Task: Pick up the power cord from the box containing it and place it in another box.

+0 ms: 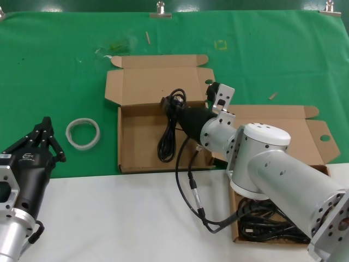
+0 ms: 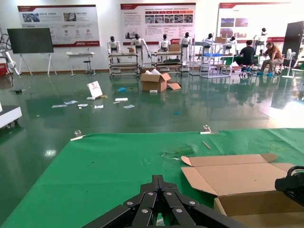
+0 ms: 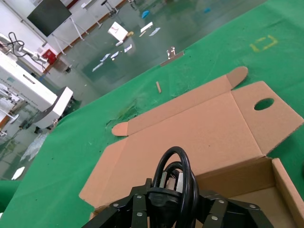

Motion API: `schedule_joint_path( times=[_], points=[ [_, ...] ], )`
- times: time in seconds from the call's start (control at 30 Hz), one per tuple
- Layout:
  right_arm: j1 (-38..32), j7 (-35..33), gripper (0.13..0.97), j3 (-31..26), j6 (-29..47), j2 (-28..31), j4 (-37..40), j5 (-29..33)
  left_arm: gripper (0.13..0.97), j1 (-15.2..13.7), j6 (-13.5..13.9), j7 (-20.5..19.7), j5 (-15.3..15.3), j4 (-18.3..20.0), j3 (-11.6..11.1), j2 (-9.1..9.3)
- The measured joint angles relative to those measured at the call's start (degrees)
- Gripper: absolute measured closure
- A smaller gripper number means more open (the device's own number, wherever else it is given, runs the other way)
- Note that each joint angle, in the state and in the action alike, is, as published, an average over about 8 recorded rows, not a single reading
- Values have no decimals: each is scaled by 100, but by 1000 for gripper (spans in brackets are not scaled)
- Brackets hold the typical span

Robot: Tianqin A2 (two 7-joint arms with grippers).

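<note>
My right gripper (image 1: 171, 111) is shut on the power cord (image 1: 166, 143) at its plug end. It holds the cord inside the open middle cardboard box (image 1: 126, 136), and the long black loop hangs down onto the box floor. In the right wrist view the plug and cord loop (image 3: 176, 164) sit clamped in the gripper (image 3: 171, 199), in front of that box's raised lid (image 3: 209, 128). The second open box (image 1: 278, 117) lies at the right, mostly hidden by my right arm, with more black cords (image 1: 267, 222) in it. My left gripper (image 1: 46, 136) is shut and empty, parked at the left.
A white ring (image 1: 83, 132) lies on the green cloth left of the middle box. My arm's own black cable (image 1: 190, 185) droops over the white table front. The left wrist view shows the shut left gripper (image 2: 159, 183) and the middle box's lid (image 2: 237, 175).
</note>
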State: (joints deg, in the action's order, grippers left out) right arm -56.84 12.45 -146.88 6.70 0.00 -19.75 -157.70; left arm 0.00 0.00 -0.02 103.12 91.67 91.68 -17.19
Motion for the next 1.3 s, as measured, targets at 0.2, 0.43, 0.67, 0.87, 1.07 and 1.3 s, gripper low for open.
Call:
schedule_joint_path(
  times=[0.2, 0.43, 0.67, 0.87, 1.07, 1.3],
  points=[
    [-15, -46, 852, -31, -27, 0, -20, -3, 957, 0, 0, 0, 0, 0, 0, 0],
    [17, -73, 763, -110, -39, 0, -86, -3, 957, 0, 0, 0, 0, 0, 0, 0],
    [74, -397, 708, 138, -19, 0, -160, -3, 957, 0, 0, 0, 0, 0, 0, 0],
    [215, -1214, 583, 902, 100, 0, -214, -3, 957, 0, 0, 0, 0, 0, 0, 0],
    [668, -2180, 454, 2172, 224, 70, -771, 226, 957, 0, 0, 0, 0, 0, 0, 0],
    [1479, -3075, 321, 3674, 693, 282, -2231, 824, 957, 0, 0, 0, 0, 0, 0, 0]
  ],
)
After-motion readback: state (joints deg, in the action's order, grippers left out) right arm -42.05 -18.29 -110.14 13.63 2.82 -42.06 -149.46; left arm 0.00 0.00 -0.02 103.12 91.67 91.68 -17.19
